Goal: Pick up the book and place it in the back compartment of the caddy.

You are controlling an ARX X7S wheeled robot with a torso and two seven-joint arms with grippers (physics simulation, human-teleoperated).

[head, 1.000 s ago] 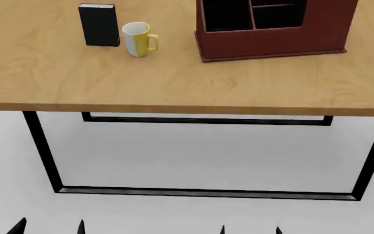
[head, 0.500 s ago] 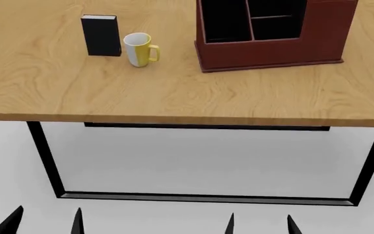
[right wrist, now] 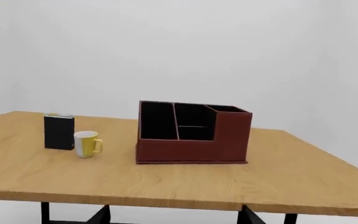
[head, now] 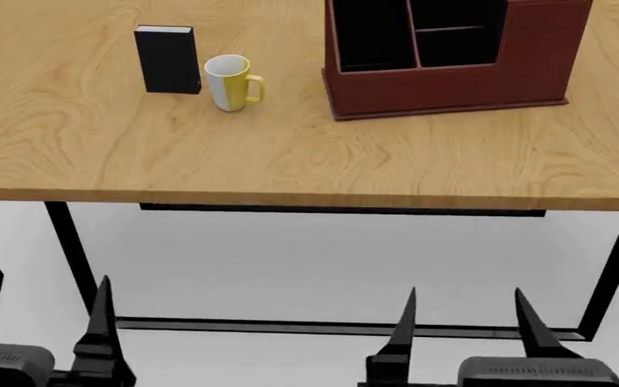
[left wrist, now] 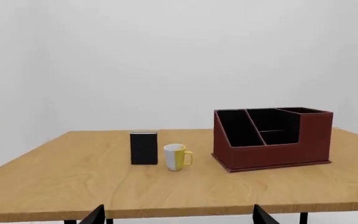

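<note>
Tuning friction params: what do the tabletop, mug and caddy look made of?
Tabletop: light wood, matte, visible grain. Mug: looks like glazed ceramic, half yellow, half white, smooth. Caddy: red-brown walls, black lining; wood or board, can't tell which from the render.

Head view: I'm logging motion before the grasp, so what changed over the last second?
Both grippers rose into view: left gripper, right gripper, both open and empty. The view shifted slightly at first. The book, mug and caddy stayed put.

Both hands, left (head: 41, 310) and right (head: 463, 316), hang low, fingers spread apart.
</note>
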